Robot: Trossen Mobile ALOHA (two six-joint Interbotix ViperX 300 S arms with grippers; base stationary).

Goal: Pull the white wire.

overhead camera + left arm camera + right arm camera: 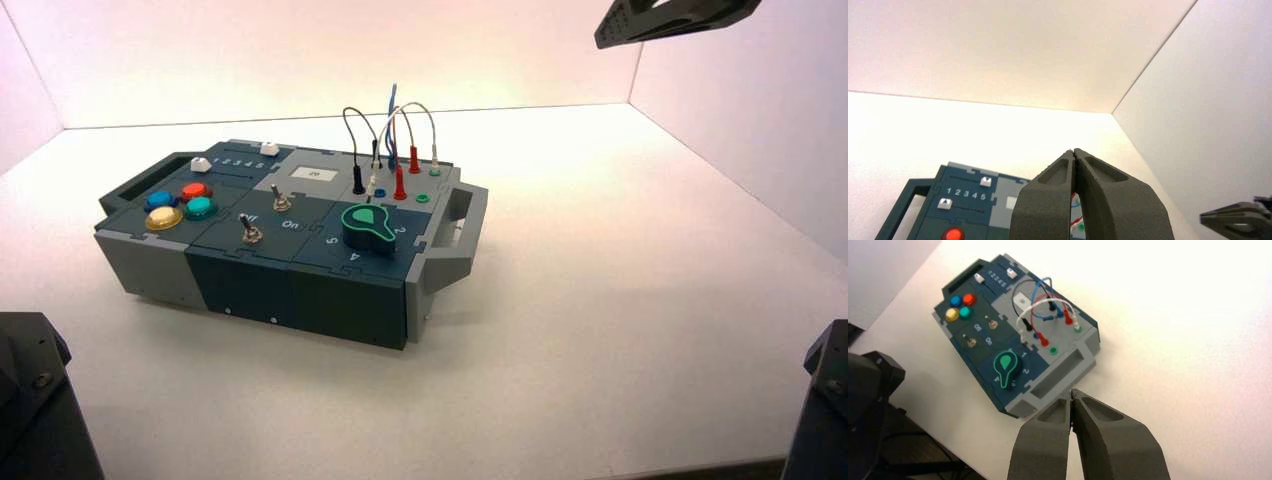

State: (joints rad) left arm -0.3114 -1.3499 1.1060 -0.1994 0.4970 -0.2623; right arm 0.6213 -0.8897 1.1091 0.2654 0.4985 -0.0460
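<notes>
The white wire (418,104) arches over the far right part of the box (300,290), only its far slim plug seated in the grey panel. From the right wrist view the white wire (1058,300) crosses above the red and blue leads. My right gripper (1071,392) is shut on nothing, high above the table and off the box's right handle end; in the high view the right gripper (605,38) hangs at the top right, far from the wire. My left gripper (1074,151) is shut and empty, held back on the box's (963,192) left side.
Around the white wire stand a black lead (350,130), a blue lead (391,110) and red plugs (400,185). A green knob (368,222), two toggle switches (250,230) and coloured buttons (180,205) fill the near half. White walls close in behind and to the right.
</notes>
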